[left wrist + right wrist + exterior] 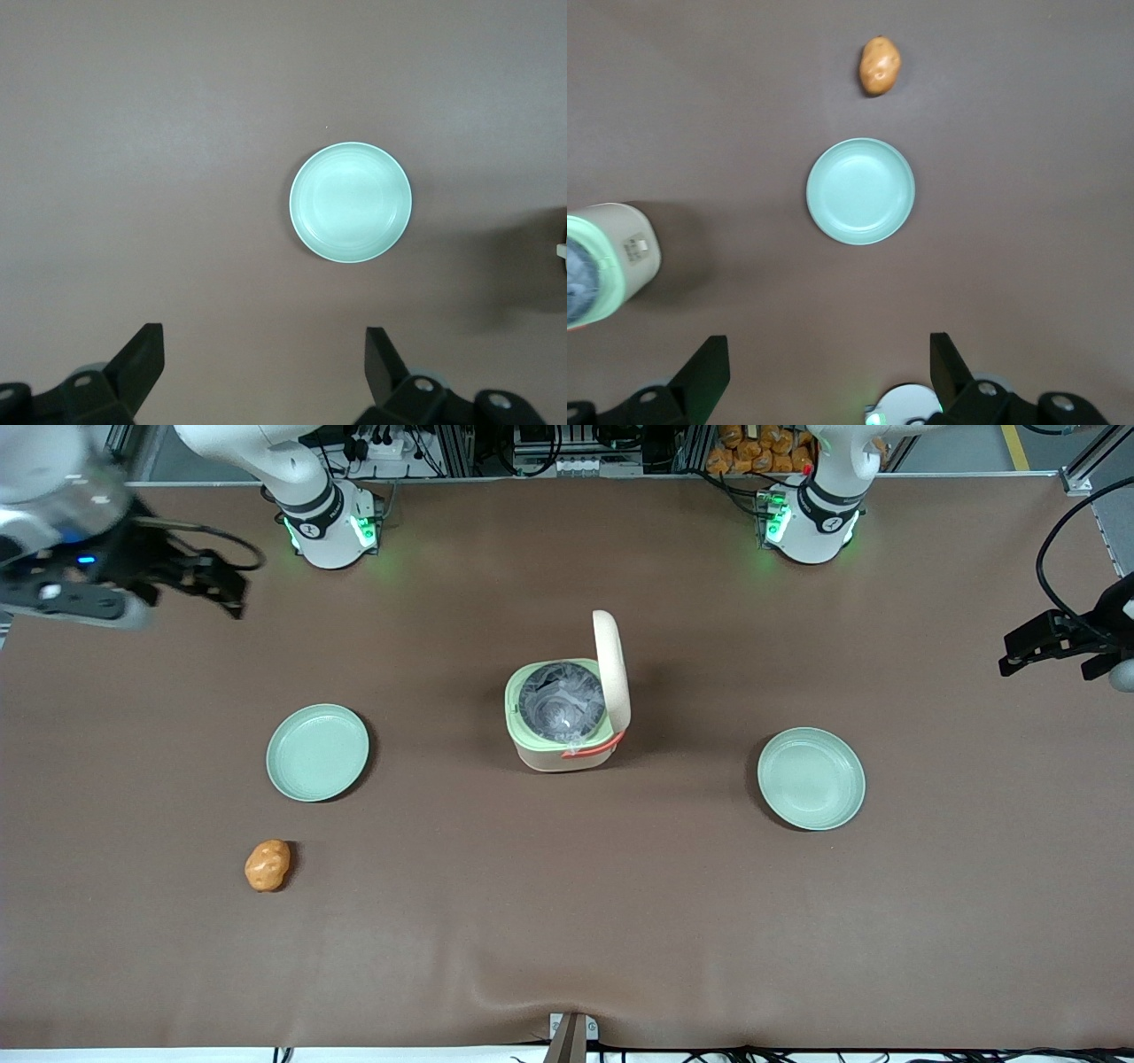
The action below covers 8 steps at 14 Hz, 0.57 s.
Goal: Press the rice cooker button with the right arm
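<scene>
The rice cooker (567, 722) stands mid-table, cream with a pale green rim. Its lid (611, 669) is raised upright, baring the grey plastic inside (561, 702). The coral-red handle (592, 747) lies along the side nearest the front camera. The right wrist view catches the rice cooker (607, 261) at its edge, with a small pale rectangular button (640, 246) on the cream wall. The right arm's gripper (226, 589) hangs high over the working arm's end of the table, far from the cooker. That gripper (828, 354) is open, with nothing between its black fingers (709, 363).
A pale green plate (317, 752) (860, 190) lies between the gripper and the cooker. An orange potato (267, 865) (880, 65) sits nearer the front camera than that plate. A second plate (811, 778) (351, 202) lies toward the parked arm's end.
</scene>
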Tool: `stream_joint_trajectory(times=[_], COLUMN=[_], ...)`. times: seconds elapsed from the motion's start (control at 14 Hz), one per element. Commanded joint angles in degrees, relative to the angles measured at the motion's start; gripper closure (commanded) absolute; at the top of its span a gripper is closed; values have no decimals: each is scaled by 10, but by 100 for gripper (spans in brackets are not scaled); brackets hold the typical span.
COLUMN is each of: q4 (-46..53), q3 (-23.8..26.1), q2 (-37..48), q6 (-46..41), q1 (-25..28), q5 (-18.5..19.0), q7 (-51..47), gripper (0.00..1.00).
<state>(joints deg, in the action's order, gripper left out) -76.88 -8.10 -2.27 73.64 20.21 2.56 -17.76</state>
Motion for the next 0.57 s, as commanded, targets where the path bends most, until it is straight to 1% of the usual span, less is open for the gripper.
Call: stream_joint_trajectory(times=[0.0, 0.21, 0.5], q4=[-13, -24, -34], q3=[11, 11, 11], q2=[20, 31, 38], q6=[-3, 4, 12], q1=[-44, -72, -88], q5=[-9, -8, -8], q7=[64, 122, 127], gripper=[0, 0, 0])
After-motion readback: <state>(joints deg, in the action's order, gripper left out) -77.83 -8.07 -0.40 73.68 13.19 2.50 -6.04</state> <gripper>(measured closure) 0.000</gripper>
